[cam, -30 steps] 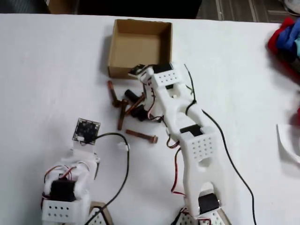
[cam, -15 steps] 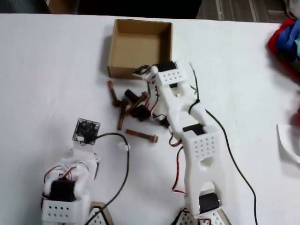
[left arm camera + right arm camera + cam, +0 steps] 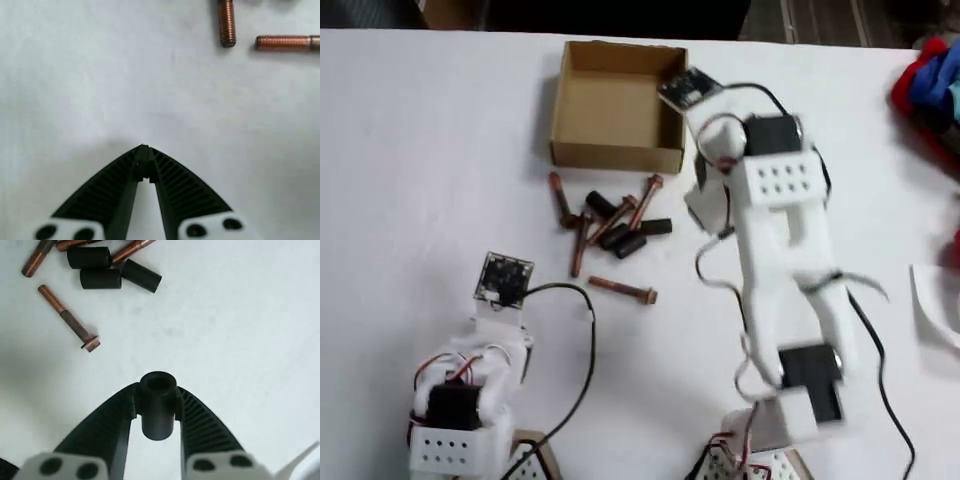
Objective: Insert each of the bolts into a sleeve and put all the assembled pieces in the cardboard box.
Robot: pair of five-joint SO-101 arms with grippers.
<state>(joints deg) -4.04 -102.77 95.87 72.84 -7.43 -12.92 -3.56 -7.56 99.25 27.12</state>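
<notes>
My right gripper (image 3: 157, 390) is shut on a black sleeve (image 3: 158, 405), held upright above the white table. Beyond it lie three more black sleeves (image 3: 100, 278) and a copper bolt (image 3: 70, 320) apart from them. From above, the right arm (image 3: 780, 190) stands to the right of the pile, beside the open cardboard box (image 3: 615, 155). The pile of bolts and sleeves (image 3: 605, 222) lies just in front of the box, with one bolt (image 3: 622, 290) nearer me. My left gripper (image 3: 144, 150) is shut on nothing, low over the bare table, two threaded bolt ends (image 3: 226, 22) ahead of it.
The left arm (image 3: 460, 410) sits at the near left, its black cable (image 3: 588, 350) looping over the table. Coloured cloth (image 3: 930, 85) and a white object (image 3: 935, 310) lie at the right edge. Bare table stretches left of the box.
The right arm has lifted out of the pile and swung right, towards the box's right side, carrying a black sleeve. The left arm has kept still.
</notes>
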